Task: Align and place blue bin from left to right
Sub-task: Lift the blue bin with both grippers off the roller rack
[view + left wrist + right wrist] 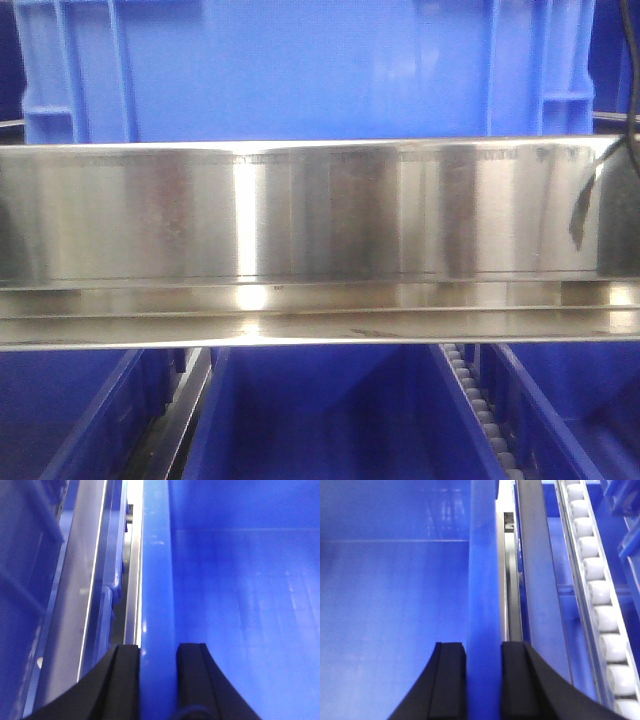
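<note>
One broad rail of brushed steel [320, 215] runs from edge to edge of the front view, streaked with reflections. Behind and above it stands the large, bright blue bin [320, 70] of smooth plastic, ribbed at its corners. The rail hides its lower part and the frame cuts off its top. Below the rail lie darker blue bins [330, 420] in rows, with a track of small white rollers [480, 410] between two of them.

The left gripper [158, 650] straddles one side wall of the blue bin, one black finger [125, 680] outside and the other inside, both pressed to the plastic, so it grips the wall. The right gripper [482, 647] clamps the opposite wall the same way, and white rollers [595, 590] run near that wall's outer side.

Each wrist view shows only the finger ends. Left of the gripped wall in the left wrist view, steel strips and blue shapes blur together and cannot be told apart.
</note>
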